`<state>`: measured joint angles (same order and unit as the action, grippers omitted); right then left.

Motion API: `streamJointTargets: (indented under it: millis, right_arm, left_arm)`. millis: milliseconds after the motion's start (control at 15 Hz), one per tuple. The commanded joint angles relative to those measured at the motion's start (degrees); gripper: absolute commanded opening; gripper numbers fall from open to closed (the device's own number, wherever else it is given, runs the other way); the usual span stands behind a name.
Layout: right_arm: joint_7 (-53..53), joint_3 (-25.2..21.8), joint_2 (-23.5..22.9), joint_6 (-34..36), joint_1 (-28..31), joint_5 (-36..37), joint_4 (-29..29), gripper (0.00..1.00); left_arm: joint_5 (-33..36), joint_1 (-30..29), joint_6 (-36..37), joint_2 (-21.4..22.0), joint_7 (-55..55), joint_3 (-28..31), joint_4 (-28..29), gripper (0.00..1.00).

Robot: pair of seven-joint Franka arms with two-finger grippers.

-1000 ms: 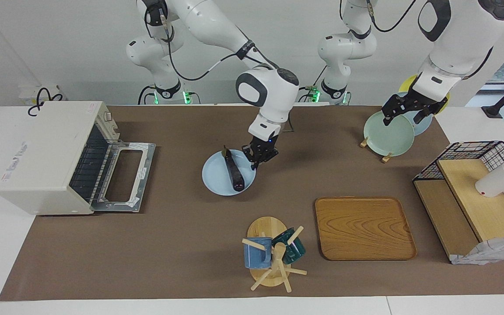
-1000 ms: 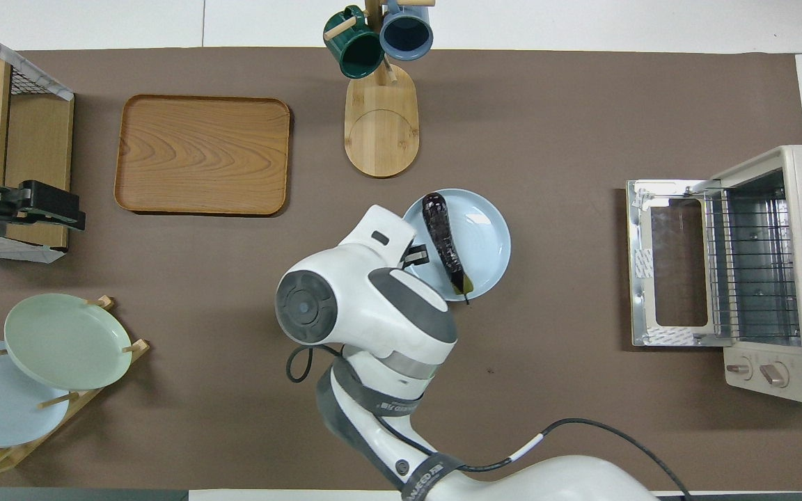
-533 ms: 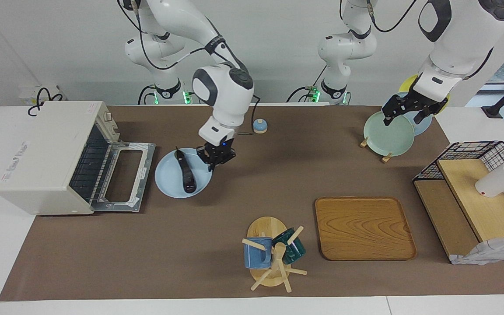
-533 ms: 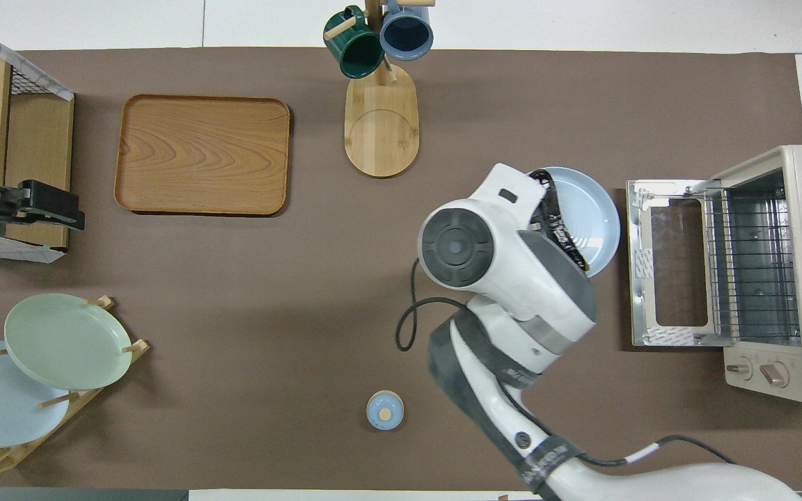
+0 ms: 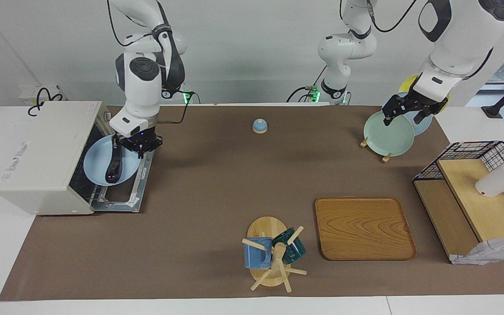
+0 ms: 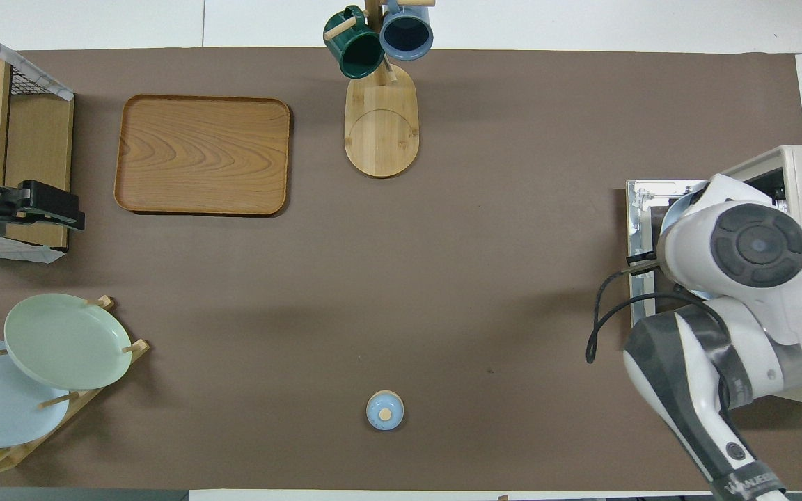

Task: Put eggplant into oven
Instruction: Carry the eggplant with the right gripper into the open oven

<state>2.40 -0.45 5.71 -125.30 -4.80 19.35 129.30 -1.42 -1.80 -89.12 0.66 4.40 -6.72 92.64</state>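
Right end effector (image 5: 139, 146): closed on the rim of a light blue plate (image 5: 99, 168), holding it level over the oven's (image 5: 44, 153) dropped door (image 5: 140, 175), at the oven mouth. The plate's edge farthest from the end effector reaches just past the front opening, over the wire rack; whether it touches the rack cannot be told.

Eggplant (image 5: 114, 164): lies lengthwise on the held plate, stem end toward the robots. In the overhead view the right arm's wrist covers plate and eggplant almost entirely; only a sliver of plate rim (image 6: 679, 203) shows.

Oven stands at the right arm's end of the table (image 5: 199, 197), door open flat toward the table's middle.

Left end effector (image 5: 405, 113): up in the air over the edge of the wire-frame shelf; the plate rack (image 5: 385, 135) stands beyond it, near the table corner at the left arm's end, robots' side. Fingers spread wide, nothing held. This arm waits.

Other items: small blue lid with knob (image 5: 259, 126) near the robots' edge, mid-table; wooden tray (image 5: 363, 227) and mug tree (image 5: 271, 256) toward the edge farthest from the robots; wire-frame shelf (image 5: 475, 192) at the left arm's end.
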Motion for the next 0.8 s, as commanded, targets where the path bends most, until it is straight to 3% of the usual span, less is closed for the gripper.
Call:
streamJointTargets:
  millis: [0, 733]
  right_arm:
    - [-7.22, 0.81, 2.64, -5.91, 5.58, -2.21, 5.78, 0.00]
    - [-9.51, 0.54, 2.64, -8.55, 9.63, -2.30, 8.51, 0.00]
  left_arm:
    - [0.81, -0.84, 0.52, -0.31, -0.10, -0.76, -0.54, 1.00]
    - [0.90, -0.66, 0.53, -0.22, -0.36, -0.76, -0.54, 1.00]
